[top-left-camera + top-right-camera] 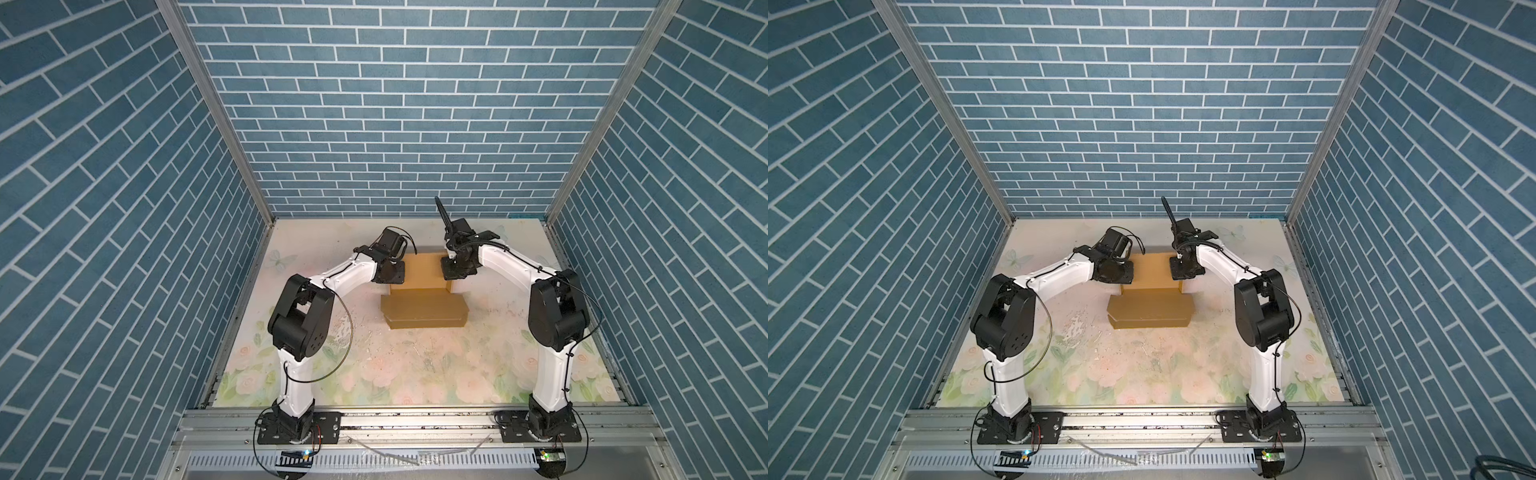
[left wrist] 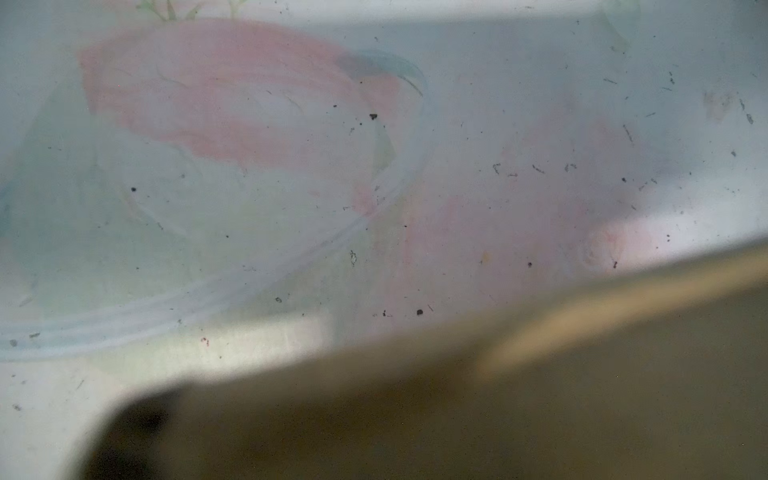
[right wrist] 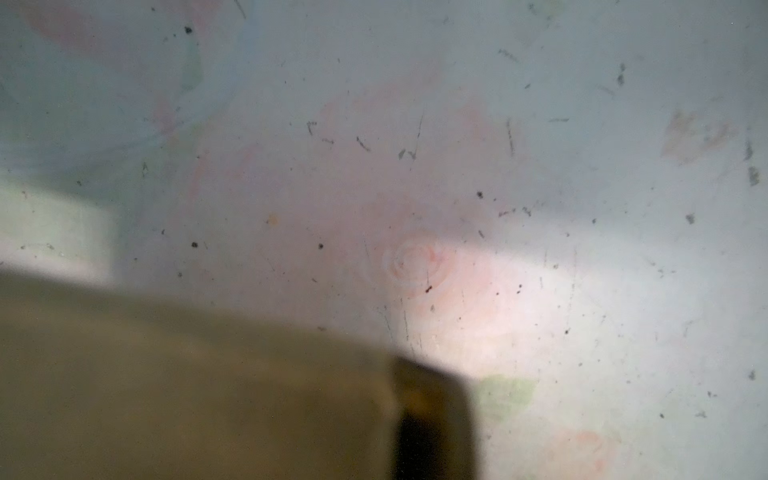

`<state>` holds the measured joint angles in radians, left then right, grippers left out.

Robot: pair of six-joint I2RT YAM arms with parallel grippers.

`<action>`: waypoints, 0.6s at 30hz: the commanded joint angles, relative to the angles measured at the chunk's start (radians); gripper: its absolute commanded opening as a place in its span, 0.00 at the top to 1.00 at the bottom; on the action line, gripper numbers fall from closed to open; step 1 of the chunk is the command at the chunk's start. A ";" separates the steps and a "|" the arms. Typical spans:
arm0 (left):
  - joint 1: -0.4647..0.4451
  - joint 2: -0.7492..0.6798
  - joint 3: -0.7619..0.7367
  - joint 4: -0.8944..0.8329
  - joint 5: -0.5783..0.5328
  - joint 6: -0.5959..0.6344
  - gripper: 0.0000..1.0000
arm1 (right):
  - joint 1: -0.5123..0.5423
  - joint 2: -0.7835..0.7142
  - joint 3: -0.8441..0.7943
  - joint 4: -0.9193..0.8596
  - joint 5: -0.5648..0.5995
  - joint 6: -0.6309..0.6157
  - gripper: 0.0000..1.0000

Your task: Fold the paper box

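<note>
The paper box (image 1: 419, 272) is plain brown cardboard at mid-table in both top views, its rear part between my two wrists and a wide flap (image 1: 424, 311) slanting off the table toward the front. My left gripper (image 1: 388, 272) points down at the box's left side and my right gripper (image 1: 457, 266) at its right side; the wrists hide the fingers of both. In the left wrist view blurred cardboard (image 2: 540, 407) fills the near part, and the jaws do not show. In the right wrist view, cardboard (image 3: 187, 395) ends at a dark blurred shape (image 3: 432, 419). My right gripper clamps cardboard; my left gripper does not.
The table is covered by a pale floral mat (image 1: 395, 374), with bare mat in front of the box. Blue brick-pattern walls (image 1: 395, 124) close in three sides. An aluminium rail (image 1: 415, 419) at the front carries both arm bases. A black cable guide (image 1: 441, 212) sticks up behind the right wrist.
</note>
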<state>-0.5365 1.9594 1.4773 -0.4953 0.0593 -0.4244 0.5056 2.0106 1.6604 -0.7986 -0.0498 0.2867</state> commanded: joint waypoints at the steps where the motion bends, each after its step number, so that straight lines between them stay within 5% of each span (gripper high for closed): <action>1: 0.003 -0.024 0.006 -0.035 0.024 0.013 0.52 | 0.007 0.027 0.095 -0.139 -0.100 -0.022 0.98; 18: 0.041 -0.139 -0.072 -0.012 0.027 -0.011 0.24 | 0.015 0.104 0.109 -0.243 -0.186 0.000 0.99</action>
<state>-0.5076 1.8423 1.4231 -0.5083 0.0887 -0.4332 0.5125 2.1067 1.7844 -1.0073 -0.1940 0.2882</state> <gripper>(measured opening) 0.753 0.074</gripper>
